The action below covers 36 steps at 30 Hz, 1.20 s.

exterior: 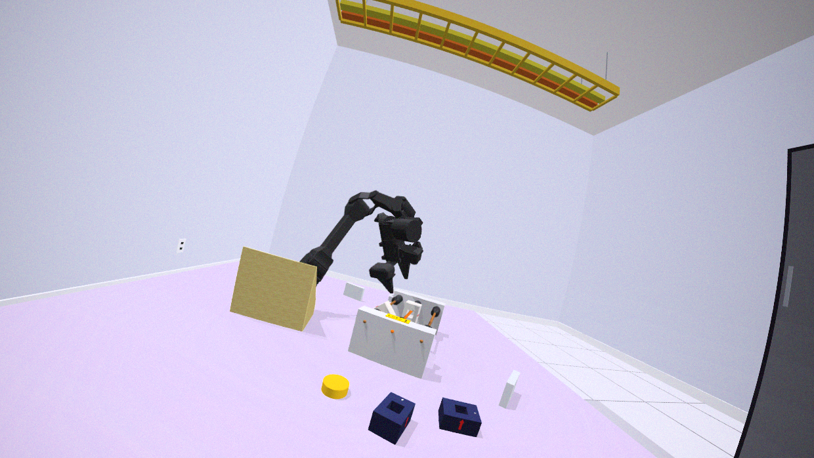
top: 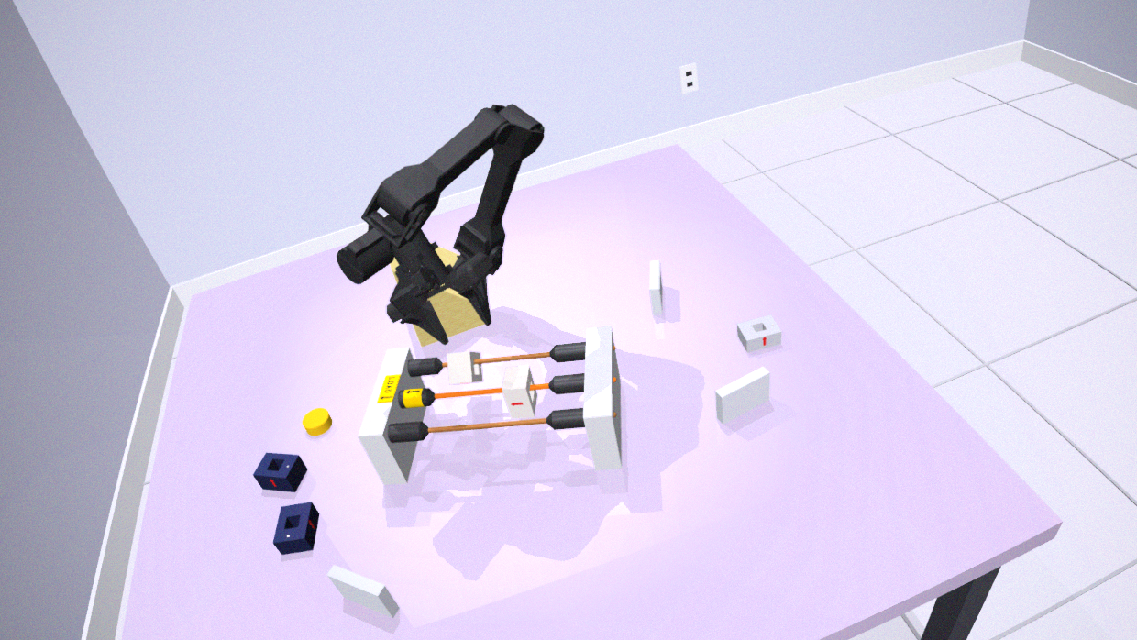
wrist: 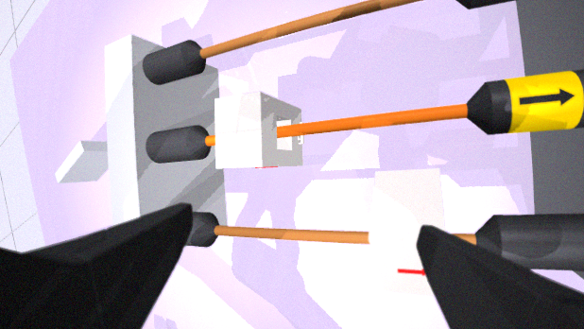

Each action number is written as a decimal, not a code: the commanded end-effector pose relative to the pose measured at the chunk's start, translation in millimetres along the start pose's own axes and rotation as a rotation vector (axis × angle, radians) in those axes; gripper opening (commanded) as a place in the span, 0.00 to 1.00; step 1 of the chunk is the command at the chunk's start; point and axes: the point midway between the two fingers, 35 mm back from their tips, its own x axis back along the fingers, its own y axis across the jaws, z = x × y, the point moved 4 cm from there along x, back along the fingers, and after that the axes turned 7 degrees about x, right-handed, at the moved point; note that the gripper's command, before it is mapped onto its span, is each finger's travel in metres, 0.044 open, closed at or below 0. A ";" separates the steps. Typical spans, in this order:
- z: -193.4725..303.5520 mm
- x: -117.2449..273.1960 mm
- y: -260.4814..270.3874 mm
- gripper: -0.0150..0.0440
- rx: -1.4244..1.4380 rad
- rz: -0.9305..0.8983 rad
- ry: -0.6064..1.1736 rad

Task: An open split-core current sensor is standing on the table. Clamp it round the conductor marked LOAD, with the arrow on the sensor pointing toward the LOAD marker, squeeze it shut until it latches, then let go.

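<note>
Okay, I have the gripper (top: 467, 332) (exterior: 398, 284) (wrist: 306, 226) wide open with nothing between the fingers, above the rack on the arm-base side. White sensor (top: 518, 391) (wrist: 238, 129) is round the middle wire (top: 469, 394) (wrist: 378, 119), nearer the plain end panel (top: 601, 373) (wrist: 120, 118) than the yellow sleeve (top: 412, 397) (wrist: 545, 101). Its red arrow points to the LOAD label (top: 388, 389) (exterior: 397, 318) side, matching the black arrow on the sleeve. Halves look together; can't tell if the latch is engaged. Fingers are apart from it. Second white sensor (top: 461, 368) (wrist: 406, 200) sits on the outer wire (top: 513, 358) (wrist: 293, 233) nearest the arm base, arrow the same way; in wrist view one fingertip overlaps it, contact unclear. Loose on the table (top: 795, 477) (exterior: 171, 369): yellow puck (top: 316, 421) (exterior: 335, 386), two navy blocks (top: 280, 472) (exterior: 392, 418) near it, and a pale holed block (top: 758, 334) well apart past the plain panel.
</note>
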 end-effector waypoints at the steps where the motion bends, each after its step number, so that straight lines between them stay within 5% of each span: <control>1: 18.9 15.3 -34.4 1.00 0.551 -0.168 -0.175; 13: 28.9 25.9 -52.1 1.00 0.996 -0.164 -0.375; 36: 23.6 24.6 -47.2 1.00 0.903 -0.163 -0.314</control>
